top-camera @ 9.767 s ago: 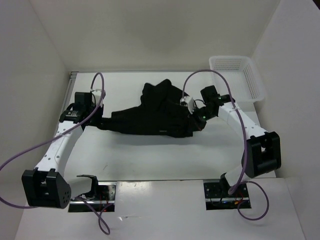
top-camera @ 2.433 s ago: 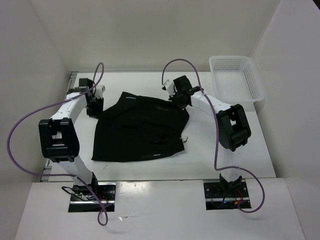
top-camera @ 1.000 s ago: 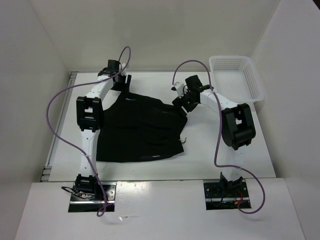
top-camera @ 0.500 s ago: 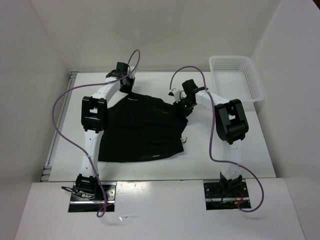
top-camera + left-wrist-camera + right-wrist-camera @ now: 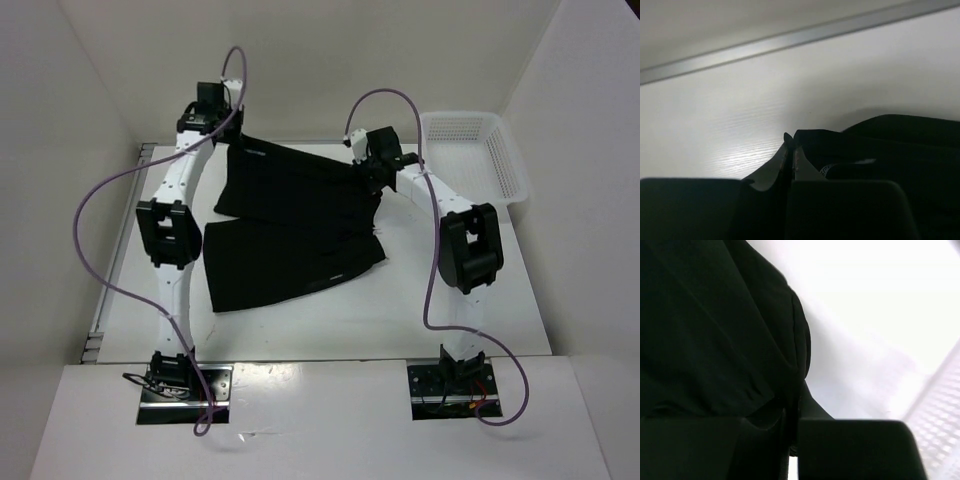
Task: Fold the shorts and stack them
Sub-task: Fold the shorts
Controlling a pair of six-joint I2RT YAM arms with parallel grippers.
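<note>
Left claw (image 5: 226, 138): upper left of the overhead frame, over the far edge of the worktop (image 5: 450, 290). Its fingers are pinched together on the left corner of the waistband, and the wrist view shows black cloth caught between the tips.
Shorts (image 5: 290, 235): centre of the frame. The top edge is held up between the two claws. The lower half lies flat on the worktop, with a small pale logo (image 5: 322, 283) near the bottom hem.
Long axis: the held edge runs left to right across the frame, sloping slightly down toward the right. The free hem lies toward the bottom of the frame from both claws.
Right claw (image 5: 372, 172): right of centre, upper part of the frame, clamped shut on the right corner of the same edge. Cloth fills the left of its wrist view.
Basket (image 5: 470, 155): upper right, just beside the right claw and apart from the cloth.
Nearer arm: neither, as each holds its own corner.
Coming move: probably carrying the held edge down the frame over the hem, both claws travelling together so the fold lands square.
</note>
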